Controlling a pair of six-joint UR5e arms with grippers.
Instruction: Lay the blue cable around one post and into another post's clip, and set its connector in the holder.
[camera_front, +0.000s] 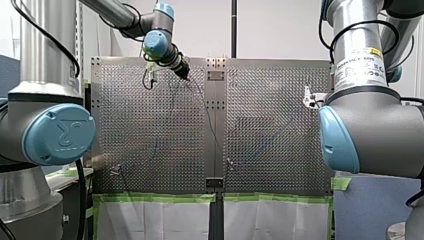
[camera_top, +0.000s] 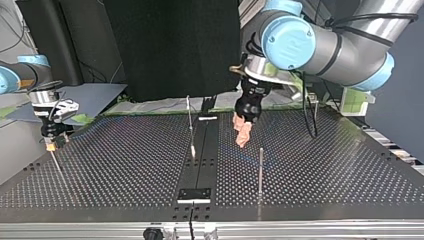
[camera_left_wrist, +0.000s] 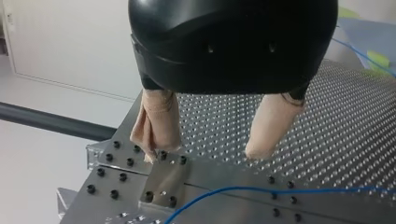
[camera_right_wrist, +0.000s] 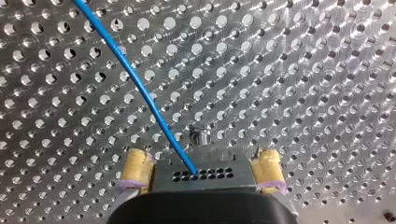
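my left gripper (camera_left_wrist: 204, 155) is nearest, its black body filling much of the left wrist view. its beige-padded fingers (camera_left_wrist: 159, 121) hang well apart above the perforated table (camera_left_wrist: 345, 140). one fingertip is just over a small metal plate (camera_left_wrist: 163, 181) bolted at the table's seam. the blue cable (camera_left_wrist: 261, 190) lies on the table just ahead of those fingertips, passing beside the plate and touching neither finger.

in the right wrist view my right gripper (camera_right_wrist: 201, 155) has its yellow pads (camera_right_wrist: 134, 170) set against both sides of a grey connector (camera_right_wrist: 219, 163) with a row of small holes, so it is clamped on it. the cable runs from that connector away across the table.

in the top view my right gripper is over the table's left edge. my left gripper hovers near the middle, between a thin post (camera_top: 190, 122) and a second post (camera_top: 260, 170) that is nearer the camera. i cannot tell whether the cable touches either post.
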